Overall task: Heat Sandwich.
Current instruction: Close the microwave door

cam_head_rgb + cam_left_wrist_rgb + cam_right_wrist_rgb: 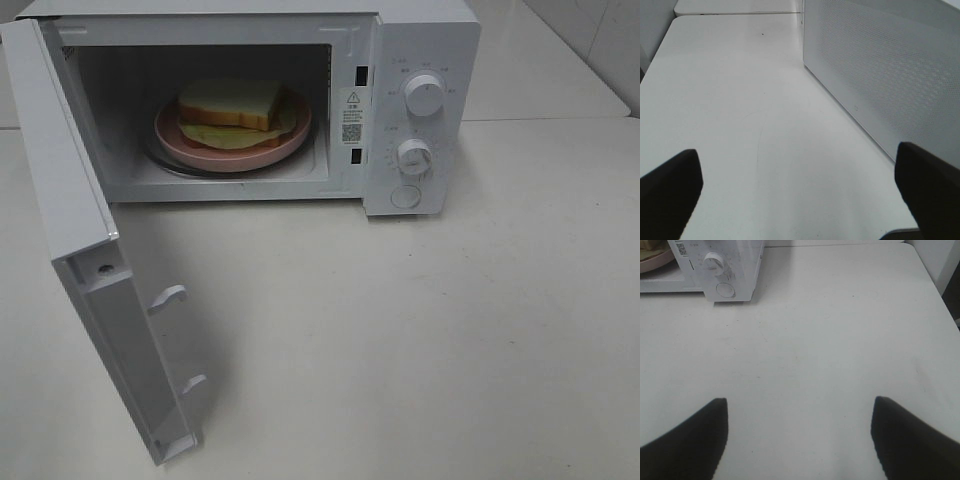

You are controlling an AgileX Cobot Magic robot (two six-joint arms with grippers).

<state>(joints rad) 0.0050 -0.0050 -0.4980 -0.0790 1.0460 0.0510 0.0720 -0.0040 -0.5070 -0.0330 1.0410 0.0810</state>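
Fingers [670,192] on our left gripper [799,172] spread wide, nothing between, beside a perforated white panel [880,65]. Our right gripper [800,420] likewise parted and empty above the table [840,330]. We note the sandwich [230,102] on its pink plate [200,152] inside the microwave [420,40], door [90,290] standing open, 2 dials [425,95] on its front

A white sticker [351,115] on the microwave [420,60] front frame, upper centre of the exterior view, is showing a warning triangle and a QR code. Its print and the dial [425,95] markings are proving too small to read.
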